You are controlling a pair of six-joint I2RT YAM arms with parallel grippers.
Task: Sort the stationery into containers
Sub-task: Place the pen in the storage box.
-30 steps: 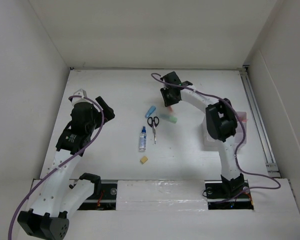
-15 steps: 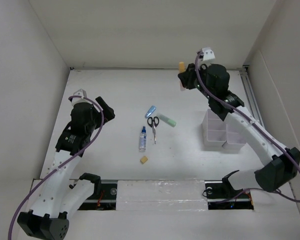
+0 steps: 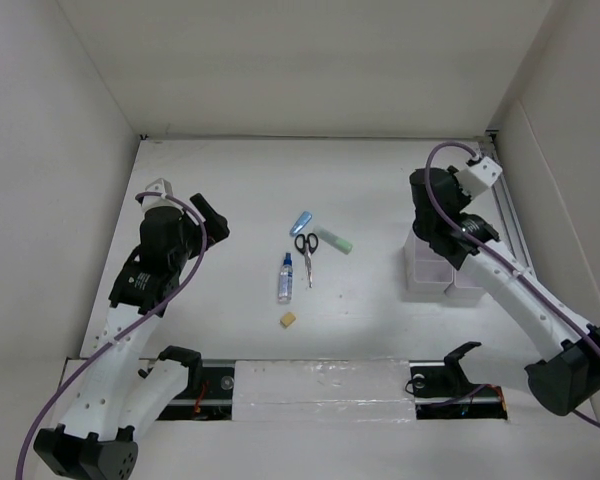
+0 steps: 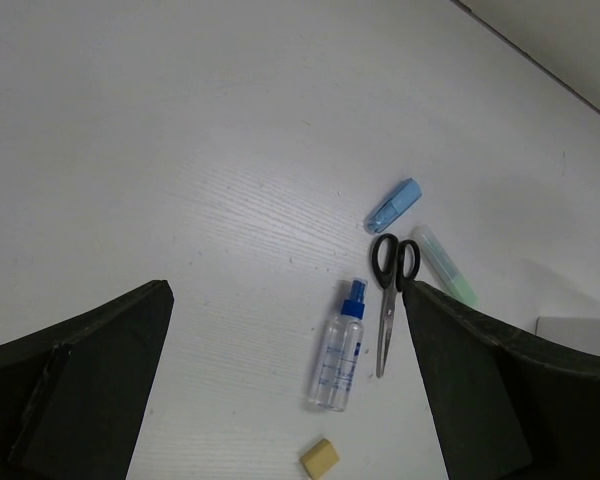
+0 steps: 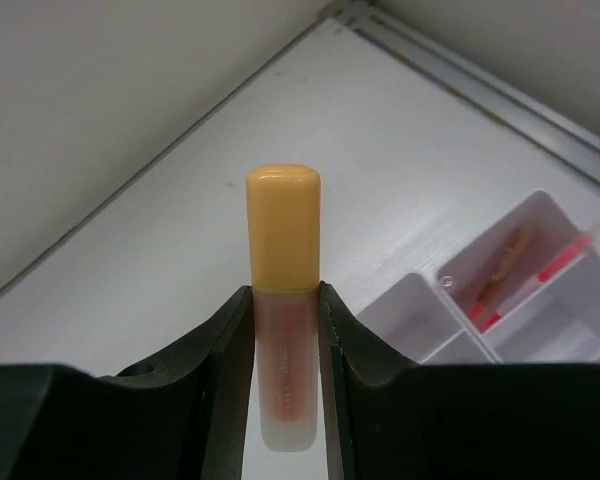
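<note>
Evidently mid-delivery, the right gripper (image 5: 283, 300) clamped the orange marker (image 5: 283, 225); the bins (image 5: 412, 292) sat just beside it, so centring over a compartment before releasing seemed next.

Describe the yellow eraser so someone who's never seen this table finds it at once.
On the white table, find the black scissors in the middle. The eraser lies toward the near edge, just past the base of the clear bottle: the only small yellow block.
</note>
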